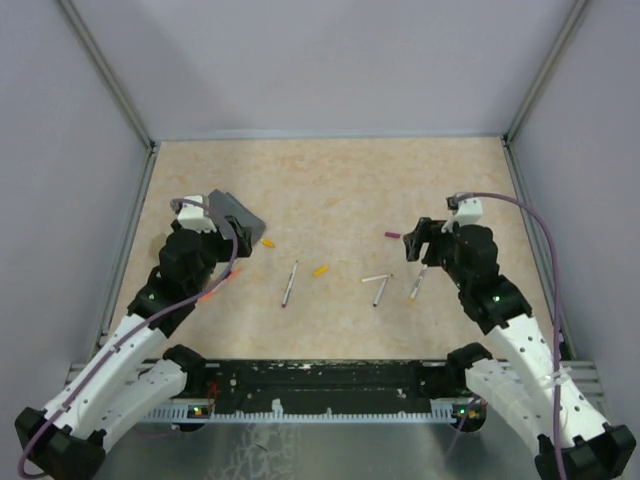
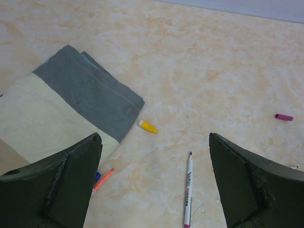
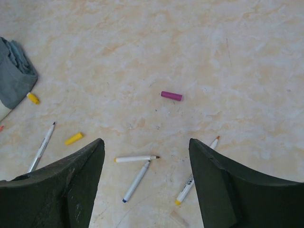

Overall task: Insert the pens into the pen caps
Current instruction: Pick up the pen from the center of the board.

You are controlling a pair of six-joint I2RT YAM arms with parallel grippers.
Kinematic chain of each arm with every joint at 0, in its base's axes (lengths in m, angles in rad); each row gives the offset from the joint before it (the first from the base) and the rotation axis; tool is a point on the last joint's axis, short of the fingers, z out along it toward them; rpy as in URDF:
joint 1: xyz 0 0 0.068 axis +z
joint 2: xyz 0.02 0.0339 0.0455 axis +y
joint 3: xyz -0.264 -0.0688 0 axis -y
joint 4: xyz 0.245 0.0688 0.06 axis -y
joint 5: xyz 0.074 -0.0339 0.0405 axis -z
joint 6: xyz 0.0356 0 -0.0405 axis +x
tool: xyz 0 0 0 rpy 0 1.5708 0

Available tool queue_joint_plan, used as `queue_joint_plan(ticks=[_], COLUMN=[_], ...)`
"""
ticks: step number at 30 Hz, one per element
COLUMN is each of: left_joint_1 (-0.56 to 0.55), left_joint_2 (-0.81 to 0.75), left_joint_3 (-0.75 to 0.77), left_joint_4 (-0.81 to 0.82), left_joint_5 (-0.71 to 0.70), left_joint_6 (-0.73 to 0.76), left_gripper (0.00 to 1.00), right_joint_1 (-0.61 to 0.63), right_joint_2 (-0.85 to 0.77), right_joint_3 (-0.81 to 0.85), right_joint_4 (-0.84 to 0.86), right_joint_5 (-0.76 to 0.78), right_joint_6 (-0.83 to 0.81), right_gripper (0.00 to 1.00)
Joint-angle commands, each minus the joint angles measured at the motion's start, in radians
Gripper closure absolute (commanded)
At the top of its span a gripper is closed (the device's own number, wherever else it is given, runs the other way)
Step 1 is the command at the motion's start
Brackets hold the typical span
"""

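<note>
Four white pens lie on the table: one (image 1: 290, 283) at centre, lying between my left gripper's fingers in its wrist view (image 2: 188, 190), and three (image 3: 136, 158) (image 3: 137, 181) (image 3: 194, 178) below my right gripper (image 3: 146, 141). The pen caps are scattered. A yellow cap (image 2: 148, 127) sits by the pouch, another yellow cap (image 3: 74, 138) lies mid-table, and a magenta cap (image 3: 171, 96) is farther back. A slim orange piece (image 2: 103, 178) and a blue bit (image 2: 97, 176) lie beside my left finger. My left gripper (image 2: 155, 137) and right gripper (image 1: 425, 240) both stand open and hold nothing.
A grey-and-beige pouch (image 2: 71, 109) lies at the left, just beyond my left gripper (image 1: 222, 240). Grey walls close in the table (image 1: 330, 170) on three sides. The black rail (image 1: 320, 380) with the arm bases runs along the near edge.
</note>
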Motion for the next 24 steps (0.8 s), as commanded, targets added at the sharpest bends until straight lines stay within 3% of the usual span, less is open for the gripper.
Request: queue_joint_plan(ticks=[1, 14, 22, 24], left_joint_1=[0.056, 0.14, 0.147, 0.138], left_joint_2=[0.039, 0.131, 0.268, 0.334], left_joint_3=[0.075, 0.179, 0.226, 0.255], left_joint_4=[-0.061, -0.148, -0.221, -0.264], left_joint_5=[0.051, 0.139, 0.327, 0.378], left_joint_6=[-0.008, -0.04, -0.003, -0.007], left_gripper=[0.01, 0.0, 0.01, 0.06], right_joint_1=[-0.019, -0.042, -0.049, -0.05], right_joint_2=[0.086, 0.286, 0.349, 0.348], right_joint_3=[0.134, 0.331, 0.358, 0.341], right_joint_4=[-0.04, -0.202, -0.29, -0.286], right_joint_5=[0.013, 0.038, -0.01, -0.029], right_joint_6=[0.036, 0.13, 0.14, 0.132], right_gripper=[0.27, 0.25, 0.28, 0.28])
